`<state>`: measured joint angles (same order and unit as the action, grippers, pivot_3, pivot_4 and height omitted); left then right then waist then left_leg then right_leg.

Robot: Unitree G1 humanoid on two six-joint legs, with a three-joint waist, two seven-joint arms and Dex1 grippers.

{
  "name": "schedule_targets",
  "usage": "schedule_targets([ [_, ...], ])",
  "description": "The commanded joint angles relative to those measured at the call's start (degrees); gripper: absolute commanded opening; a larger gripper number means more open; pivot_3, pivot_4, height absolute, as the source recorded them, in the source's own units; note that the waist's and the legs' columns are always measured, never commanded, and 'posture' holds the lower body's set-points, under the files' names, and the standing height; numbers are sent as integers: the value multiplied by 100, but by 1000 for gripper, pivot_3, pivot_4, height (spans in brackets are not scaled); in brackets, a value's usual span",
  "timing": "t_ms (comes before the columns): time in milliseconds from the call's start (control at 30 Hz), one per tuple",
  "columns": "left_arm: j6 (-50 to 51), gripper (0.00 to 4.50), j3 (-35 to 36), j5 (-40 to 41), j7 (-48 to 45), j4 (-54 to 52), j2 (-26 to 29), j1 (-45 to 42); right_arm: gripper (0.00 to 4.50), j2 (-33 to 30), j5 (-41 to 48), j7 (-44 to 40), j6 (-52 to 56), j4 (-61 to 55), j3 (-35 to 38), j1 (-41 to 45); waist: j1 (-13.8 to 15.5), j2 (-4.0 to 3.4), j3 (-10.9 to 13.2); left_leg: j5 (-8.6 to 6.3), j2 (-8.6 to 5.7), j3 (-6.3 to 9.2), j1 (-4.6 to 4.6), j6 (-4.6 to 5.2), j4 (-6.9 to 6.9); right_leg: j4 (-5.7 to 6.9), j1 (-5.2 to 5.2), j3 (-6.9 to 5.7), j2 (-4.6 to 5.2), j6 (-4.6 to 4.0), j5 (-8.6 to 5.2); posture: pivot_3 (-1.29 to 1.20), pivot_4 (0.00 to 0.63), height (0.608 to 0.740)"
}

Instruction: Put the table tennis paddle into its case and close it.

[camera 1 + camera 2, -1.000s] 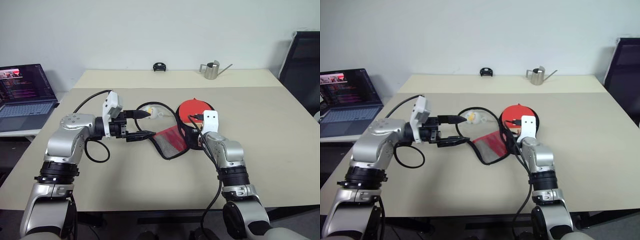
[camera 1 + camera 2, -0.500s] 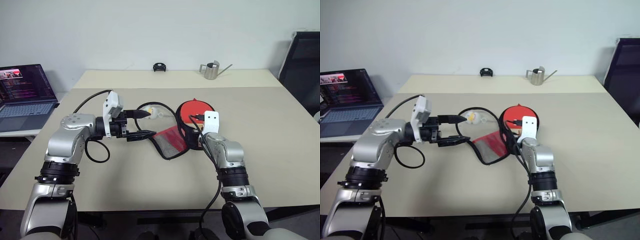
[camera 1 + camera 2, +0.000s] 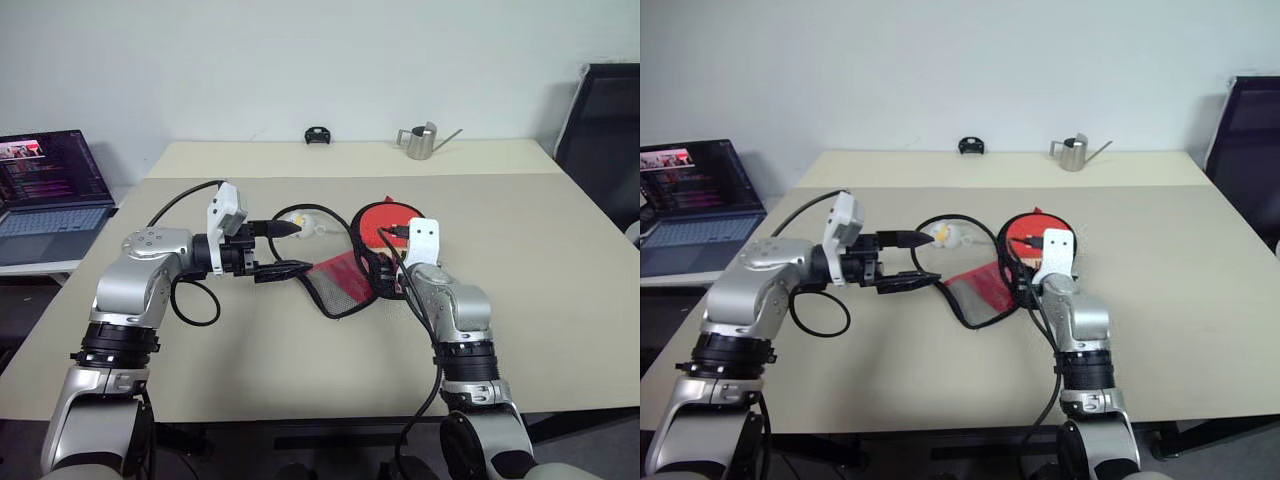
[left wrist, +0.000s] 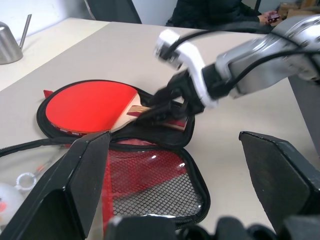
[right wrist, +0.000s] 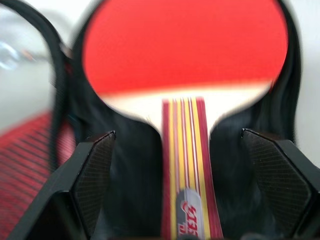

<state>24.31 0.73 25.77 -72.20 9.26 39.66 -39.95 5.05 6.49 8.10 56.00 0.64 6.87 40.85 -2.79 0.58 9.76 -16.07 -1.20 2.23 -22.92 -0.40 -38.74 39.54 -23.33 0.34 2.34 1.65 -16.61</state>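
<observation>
The table tennis paddle [image 3: 388, 219] lies red face up in the black half of the open case [image 4: 150, 175]. The case's red, mesh-lined flap [image 3: 340, 285] is spread out toward my left arm. Just over the paddle's handle hangs my right gripper [image 5: 176, 134], open. Its fingers [image 5: 95, 180] stand either side of the striped handle [image 5: 184, 150] without touching it. My left gripper [image 3: 295, 248] is open and points sideways at the flap's edge, with its lower finger [image 3: 290, 267] close to the zipper rim.
A small white object [image 3: 310, 226] inside the case flap's black rim lies beside my left gripper's upper finger. A laptop [image 3: 50, 190] sits far left. A metal watering can [image 3: 425, 141] and a small black item [image 3: 319, 134] stand at the back. A black chair [image 3: 605, 130] is at the right.
My right gripper has opened, let go of the paddle's handle and lifted slightly. The paddle stays in the case. The left arm has not moved.
</observation>
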Motion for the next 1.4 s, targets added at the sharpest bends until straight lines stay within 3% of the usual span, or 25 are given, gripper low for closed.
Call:
schedule_targets([
  [33,-31,4500,218,94,34,-210,107,69,4482,-196,149,-316,348,-1006,-271,-169,-4,0,0,0,0,0,0,0,0,-1,0,0,0,0,0,0,150,740],
  [233,-27,4500,288,93,158,-201,119,149,4482,-1104,230,-1071,119,-1804,-490,-585,13,0,0,0,-2,-1,0,1,-1,-2,1,0,0,0,0,0,150,740],
  [467,-301,4500,185,-520,955,463,-12,110,4482,-2566,1845,-3151,939,-2616,15,-818,30,1,0,-2,0,-1,0,3,-2,-3,3,-1,-2,1,0,0,150,740],
  [700,-378,4500,177,-907,1546,947,-164,60,4482,-3741,2861,-4317,1166,-2854,293,-686,55,5,1,-2,0,0,-1,4,-2,-7,5,-3,0,1,0,0,150,740],
  [1067,-497,4500,78,-1503,2280,1583,-298,75,4482,-4506,3015,-4669,716,-2534,260,-496,102,9,3,-2,0,0,-1,3,-3,-9,7,-5,7,1,0,0,150,740],
  [1400,-1311,4500,-67,-2257,3454,3439,-876,-614,4482,-4535,3053,-4592,590,-2503,205,-557,130,26,11,-2,-7,1,-7,3,-5,-10,7,-13,21,1,0,0,150,740],
])
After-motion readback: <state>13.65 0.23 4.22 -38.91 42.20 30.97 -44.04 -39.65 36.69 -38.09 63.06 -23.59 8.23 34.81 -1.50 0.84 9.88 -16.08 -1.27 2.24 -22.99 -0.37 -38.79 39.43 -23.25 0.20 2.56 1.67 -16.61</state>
